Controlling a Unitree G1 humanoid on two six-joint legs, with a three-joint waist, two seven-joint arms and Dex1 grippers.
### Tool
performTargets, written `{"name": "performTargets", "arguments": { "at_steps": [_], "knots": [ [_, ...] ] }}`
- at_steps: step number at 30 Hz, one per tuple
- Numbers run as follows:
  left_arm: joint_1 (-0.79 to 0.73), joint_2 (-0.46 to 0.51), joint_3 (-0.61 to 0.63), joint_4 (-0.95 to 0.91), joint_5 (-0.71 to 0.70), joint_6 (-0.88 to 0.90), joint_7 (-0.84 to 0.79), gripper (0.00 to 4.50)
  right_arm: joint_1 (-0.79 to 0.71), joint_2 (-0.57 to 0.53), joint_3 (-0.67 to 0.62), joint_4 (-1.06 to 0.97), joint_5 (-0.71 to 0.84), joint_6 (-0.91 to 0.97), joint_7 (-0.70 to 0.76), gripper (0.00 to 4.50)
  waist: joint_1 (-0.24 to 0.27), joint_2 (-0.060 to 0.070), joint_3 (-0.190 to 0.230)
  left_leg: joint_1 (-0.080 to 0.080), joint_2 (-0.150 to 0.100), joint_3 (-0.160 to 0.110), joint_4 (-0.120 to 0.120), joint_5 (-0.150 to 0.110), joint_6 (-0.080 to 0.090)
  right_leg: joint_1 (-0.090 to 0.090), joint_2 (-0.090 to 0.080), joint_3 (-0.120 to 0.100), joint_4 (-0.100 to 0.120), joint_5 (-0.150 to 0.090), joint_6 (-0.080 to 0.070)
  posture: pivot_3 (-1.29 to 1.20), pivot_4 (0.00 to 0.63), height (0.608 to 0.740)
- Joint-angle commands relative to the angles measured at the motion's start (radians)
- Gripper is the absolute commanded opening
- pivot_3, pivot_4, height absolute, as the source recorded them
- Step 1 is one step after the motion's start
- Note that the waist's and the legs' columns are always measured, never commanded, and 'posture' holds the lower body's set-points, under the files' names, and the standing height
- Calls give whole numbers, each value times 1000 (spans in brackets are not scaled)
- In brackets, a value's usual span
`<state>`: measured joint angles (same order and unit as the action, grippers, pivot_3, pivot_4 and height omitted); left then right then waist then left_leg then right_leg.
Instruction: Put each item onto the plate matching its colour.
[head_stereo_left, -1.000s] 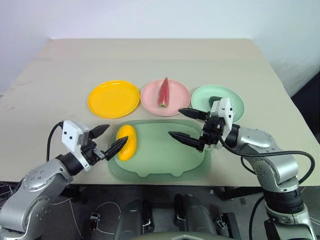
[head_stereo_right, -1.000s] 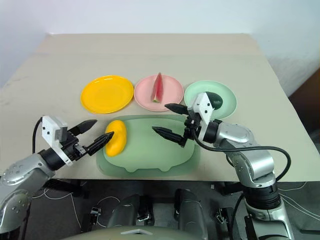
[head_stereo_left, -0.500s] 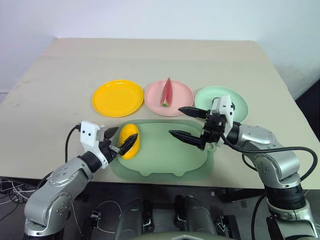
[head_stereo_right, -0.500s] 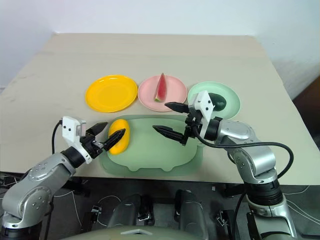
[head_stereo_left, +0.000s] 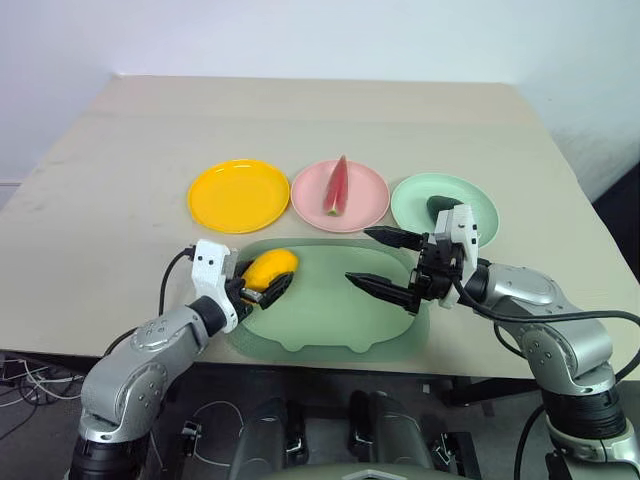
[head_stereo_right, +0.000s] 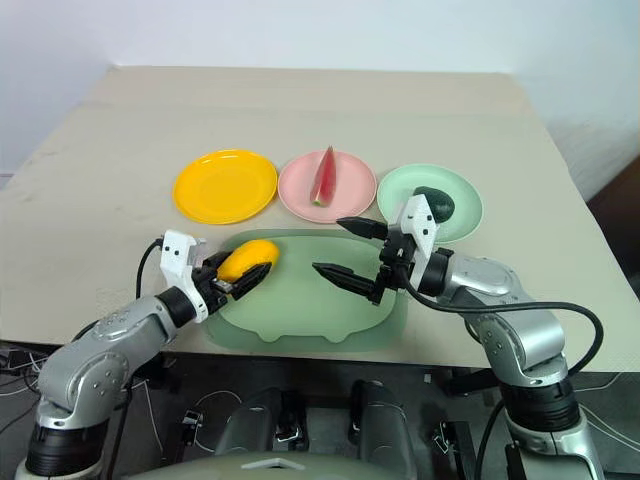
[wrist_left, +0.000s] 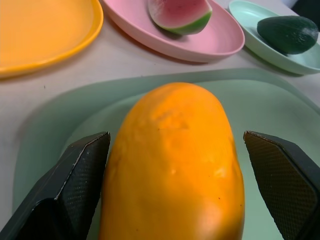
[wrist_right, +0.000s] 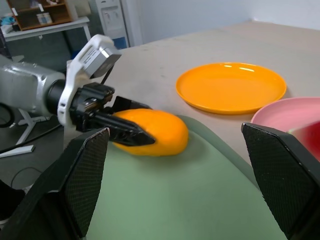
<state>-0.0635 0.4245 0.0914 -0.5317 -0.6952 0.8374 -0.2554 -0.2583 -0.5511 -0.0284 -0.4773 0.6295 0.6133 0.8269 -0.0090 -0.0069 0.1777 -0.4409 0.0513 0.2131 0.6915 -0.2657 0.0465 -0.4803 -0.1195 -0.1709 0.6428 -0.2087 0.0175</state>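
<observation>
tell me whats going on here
A two-armed robot is sorting toy foods onto plates of matching colour. The watermelon wedge lies on the pink plate and the avocado on the mint green plate. The mango sits on the pale green tray, and the left gripper has its open jaws on either side of it. The yellow plate has nothing on it. The right gripper hangs open above the tray.

Mango (head_stereo_right: 248, 259) on tray (head_stereo_right: 310, 320) (between left end effector (head_stereo_right: 236, 281) fingers)
</observation>
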Motion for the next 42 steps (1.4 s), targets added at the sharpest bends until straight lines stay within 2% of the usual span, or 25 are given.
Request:
{"name": "performTargets", "arguments": {
  "at_steps": [1, 2, 3, 6, 7, 13, 16, 18, 23, 28, 31, 37, 42],
  "knots": [
    [-17, 10, -8, -6, 7, 20, -7, 4500, 2, -13, -20, -17, -2, -33, -1, 4484, -1, 0, 0, 0, 0, 0, 0, 0, 0, 0, 0, 0, 0, 0, 0, 0, 150, 696],
    [-17, 14, -8, -4, 12, 25, -8, 4500, 0, -11, -19, -13, -4, -37, -5, 4484, -1, 0, 0, 0, 0, 0, 0, 0, 0, 0, 0, 0, 0, 0, 0, 0, 150, 696],
    [-18, 16, -9, -3, 19, 28, -8, 4095, -2, -9, -19, -10, -4, -38, -9, 4500, -1, 0, 0, 0, 0, 0, 0, 0, 0, 0, 0, 0, 0, 0, 0, 0, 150, 696],
    [-17, 36, -21, -2, 31, 52, -16, 3307, -6, -5, -5, 4, -17, -50, -13, 4500, 0, 0, 0, 0, 0, 0, 0, 0, 0, 0, 0, 0, 0, 0, 0, 0, 150, 696],
    [-16, 40, -24, -2, 36, 56, -16, 3269, -6, -5, 0, 8, -22, -53, -12, 4500, 0, 0, 0, 0, 0, 0, 0, 0, 0, 0, 0, 0, 0, 0, 0, 0, 150, 696],
    [-37, 71, 30, -20, 38, 39, -37, 3269, -12, 0, 13, 4, -24, -55, -21, 4500, -1, 0, 0, 0, 0, 0, 0, 0, 0, 0, 0, 0, 0, -1, 1, 0, 150, 696],
    [-88, 126, 93, -4, 30, 20, -79, 3269, -11, 4, 12, -9, -18, -50, -33, 4500, -1, 0, 0, 0, 0, 0, 0, 0, 0, 0, 0, 0, 0, -1, 0, 0, 150, 696],
    [-138, 150, 133, 33, 32, 11, -80, 3269, -11, 7, 10, -16, -14, -48, -41, 4500, 1, 0, 0, -1, 0, 0, 0, 0, 0, -1, 0, -1, 0, -1, 0, 0, 150, 696],
    [-275, 183, 145, 233, 169, -109, -57, 3269, 8, 28, 34, 3, -51, -81, -59, 4500, 0, 0, 0, -1, 0, 0, 0, 0, 1, 1, 0, -1, -4, 0, -1, 0, 150, 696],
    [-453, 158, 47, 498, 304, -231, -78, 3269, 30, 59, 56, -6, -61, -88, -88, 4500, 7, 0, 0, -2, 0, 0, -1, 0, 0, 0, 1, -2, -5, 2, 0, 0, 150, 696],
    [-521, 105, 26, 641, 361, -361, -87, 3269, 20, 66, 64, 3, -70, -90, -93, 4500, 7, 0, 0, -2, 0, 0, -1, 0, 0, 1, 0, -2, -6, 2, 0, 0, 150, 696],
    [-609, 37, -1, 887, 433, -506, -127, 3269, -3, 71, 67, 7, -77, -81, -111, 4500, -1, 0, 0, -2, 0, 0, -1, 0, 1, 0, 1, -2, -5, 2, 1, 0, 150, 696],
    [-632, 21, 2, 1011, 459, -562, -171, 3269, 20, 78, 79, -10, -91, -92, -130, 4500, -4, 0, 0, -2, 0, 0, -1, 0, 1, 0, 1, -2, -5, 2, 1, 0, 150, 696]
  ]
}}
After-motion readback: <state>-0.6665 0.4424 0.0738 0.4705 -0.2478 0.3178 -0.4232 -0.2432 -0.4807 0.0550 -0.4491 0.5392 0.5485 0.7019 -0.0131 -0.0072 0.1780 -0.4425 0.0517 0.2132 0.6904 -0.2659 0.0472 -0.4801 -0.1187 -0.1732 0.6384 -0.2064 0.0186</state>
